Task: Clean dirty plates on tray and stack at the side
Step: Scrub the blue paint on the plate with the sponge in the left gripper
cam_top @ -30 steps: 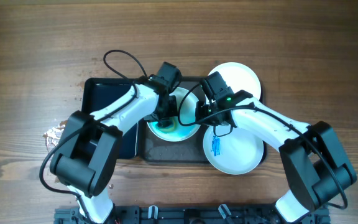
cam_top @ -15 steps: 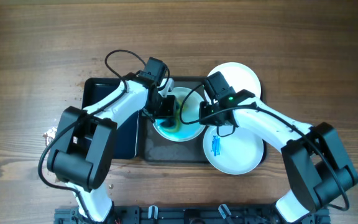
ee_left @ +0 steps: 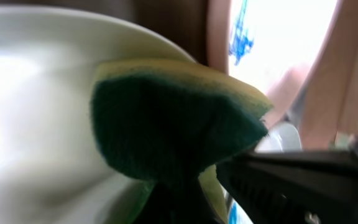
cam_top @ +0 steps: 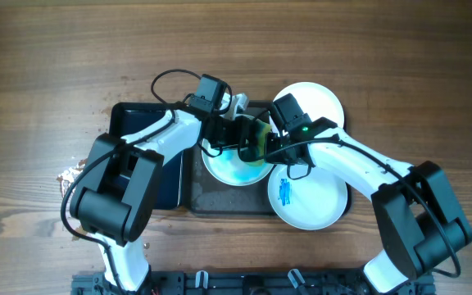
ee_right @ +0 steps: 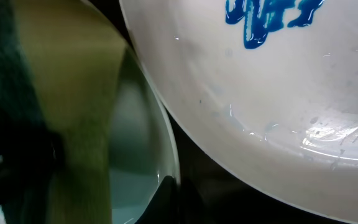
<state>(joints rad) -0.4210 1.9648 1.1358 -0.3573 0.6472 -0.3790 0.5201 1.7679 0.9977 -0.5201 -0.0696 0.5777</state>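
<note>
Three white plates show in the overhead view. The middle plate (cam_top: 234, 166) lies on the dark grey tray (cam_top: 220, 201) and carries a teal smear. My left gripper (cam_top: 238, 131) is shut on a yellow-green sponge (cam_top: 254, 139) (ee_left: 173, 118), pressed on that plate's upper right part (ee_left: 36, 124). My right gripper (cam_top: 270, 149) (ee_right: 182, 196) is shut on the middle plate's right rim (ee_right: 166, 155). A second plate (cam_top: 314, 201) (ee_right: 278, 106) at the lower right bears a blue smear (cam_top: 284, 192). The third plate (cam_top: 314, 100) sits at the back right, partly hidden by my right arm.
A smaller glossy black tray (cam_top: 142, 131) lies left of the grey tray, under my left arm. A crumpled piece of foil (cam_top: 70, 175) sits on the wooden table (cam_top: 39, 65) at the far left.
My left gripper has carried the sponge from the plate's left side across to its upper right, close to the right gripper. The right arm has stayed put.
</note>
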